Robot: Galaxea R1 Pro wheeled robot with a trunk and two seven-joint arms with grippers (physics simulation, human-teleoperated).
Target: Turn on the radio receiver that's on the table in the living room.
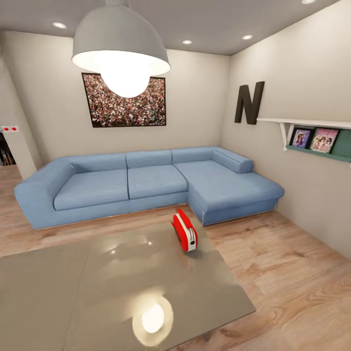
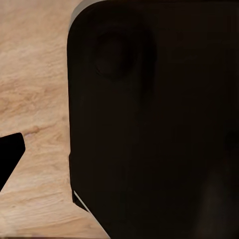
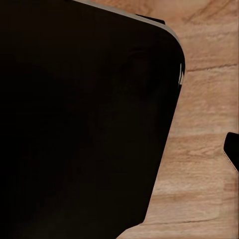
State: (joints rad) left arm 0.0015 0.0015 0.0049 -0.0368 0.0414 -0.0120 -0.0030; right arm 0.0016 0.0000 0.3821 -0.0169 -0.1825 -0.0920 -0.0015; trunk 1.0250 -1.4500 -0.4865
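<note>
Your one small bright-red rounded radio receiver point(image 1: 185, 230) stands near the far right corner of the large glossy grey-brown table point(image 1: 58, 292), before the blue L-shaped sofa point(image 1: 146, 183). Two framed pictures point(image 1: 312, 139) sit on the wall shelf. Neither gripper's opening can be told; wrist views show dark bodywork over wood-plank floor point(image 2: 35, 99).

Red radio receiver point(image 1: 185, 230) upright on table point(image 1: 58, 292)
</note>
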